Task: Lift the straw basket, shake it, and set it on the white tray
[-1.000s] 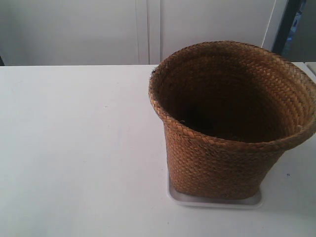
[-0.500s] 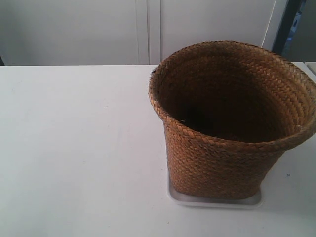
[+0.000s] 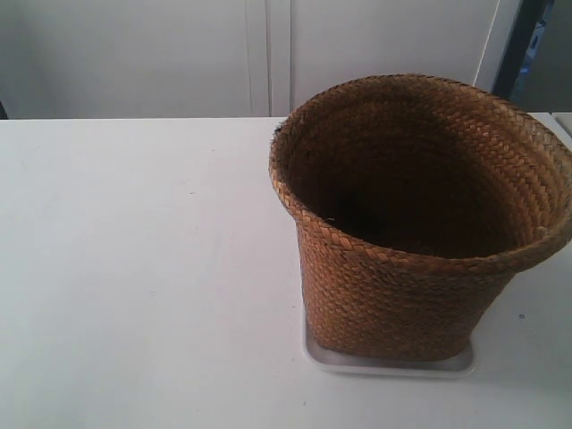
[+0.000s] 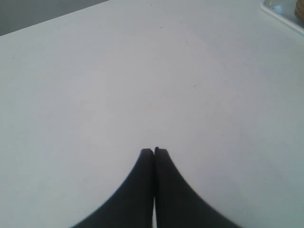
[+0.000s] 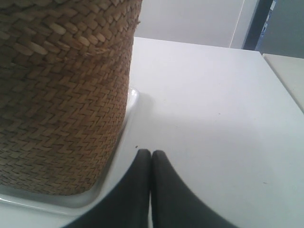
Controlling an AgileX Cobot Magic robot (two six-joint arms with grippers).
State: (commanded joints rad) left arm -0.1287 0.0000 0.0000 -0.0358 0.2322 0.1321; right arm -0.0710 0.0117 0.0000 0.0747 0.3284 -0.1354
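Note:
The brown woven straw basket point(image 3: 402, 268) stands upright on the white tray point(image 3: 384, 365), whose rim shows under its base at the exterior view's right. No arm appears in that view. The right wrist view has the basket's wall point(image 5: 61, 104) close by on the tray point(image 5: 57, 202), with my right gripper point(image 5: 151, 153) shut and empty beside it, apart from the weave. In the left wrist view my left gripper point(image 4: 154, 151) is shut over bare table, and a corner of the tray point(image 4: 280, 12) sits far off.
The white table point(image 3: 134, 268) spreads wide at the exterior view's left. A white cabinet wall point(image 3: 268, 54) stands behind the table. A dark doorway strip point(image 3: 527, 49) is at the back right. The tray's rim runs past the right gripper.

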